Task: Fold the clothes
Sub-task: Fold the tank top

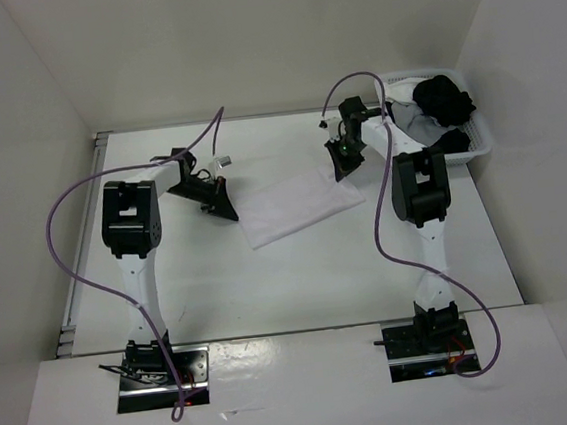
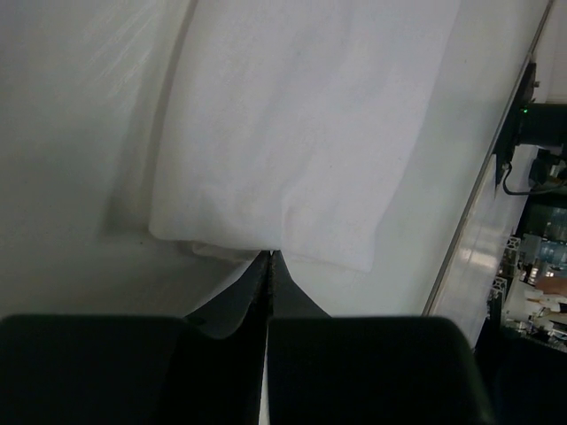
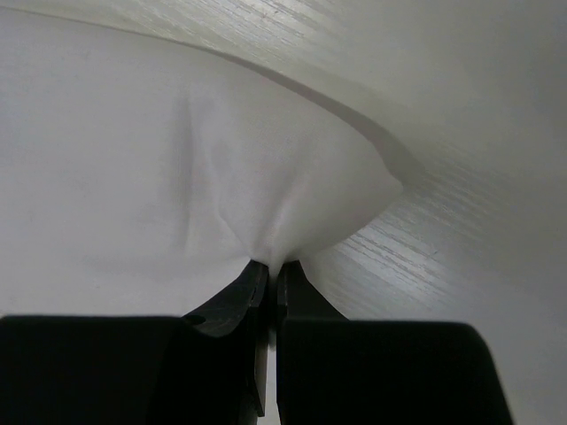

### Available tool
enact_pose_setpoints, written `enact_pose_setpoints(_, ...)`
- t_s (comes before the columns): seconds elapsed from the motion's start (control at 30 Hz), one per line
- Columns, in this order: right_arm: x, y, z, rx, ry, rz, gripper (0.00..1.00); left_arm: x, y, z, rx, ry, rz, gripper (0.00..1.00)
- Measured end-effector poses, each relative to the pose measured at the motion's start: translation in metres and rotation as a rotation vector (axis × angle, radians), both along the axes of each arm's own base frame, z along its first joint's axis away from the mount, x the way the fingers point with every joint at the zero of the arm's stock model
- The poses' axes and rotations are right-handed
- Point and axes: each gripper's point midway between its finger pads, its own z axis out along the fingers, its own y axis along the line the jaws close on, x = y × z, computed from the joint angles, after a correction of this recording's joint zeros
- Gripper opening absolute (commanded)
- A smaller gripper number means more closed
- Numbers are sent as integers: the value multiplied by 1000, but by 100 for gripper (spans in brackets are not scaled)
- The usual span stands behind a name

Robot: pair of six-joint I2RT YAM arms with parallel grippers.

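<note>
Seen from above, a folded white garment [image 1: 298, 208] lies flat on the white surface [image 1: 221, 289] between two arms. The left tool [image 1: 231, 213] meets the garment's left corner, and the right tool [image 1: 343, 172] meets its far right corner. Only the wrist views show each tool pinched tight on cloth. Right of the garment, a white basket [image 1: 484, 139] of dark items [image 1: 443, 99] is partly hidden by the right arm. The surface extends well beyond the garment's near edge.
</note>
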Motion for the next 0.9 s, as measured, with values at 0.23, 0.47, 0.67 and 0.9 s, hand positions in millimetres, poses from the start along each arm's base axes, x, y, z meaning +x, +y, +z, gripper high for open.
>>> enact_pose_setpoints(0.23,-3,5,0,-6,6,12,0,6,-8,19,-69,-12,-5,0)
enact_pose_setpoints(0.47,-3,5,-1,-7,4,21,0,22,-13,42,-111,-64,-12,0)
enact_pose_setpoints(0.67,-4,7,-1,-9,5,27,0,40,-14,35,-123,-83,-24,0)
enact_pose_setpoints(0.9,-5,9,-1,-28,1,33,0,29,-18,-5,-147,51,-17,0)
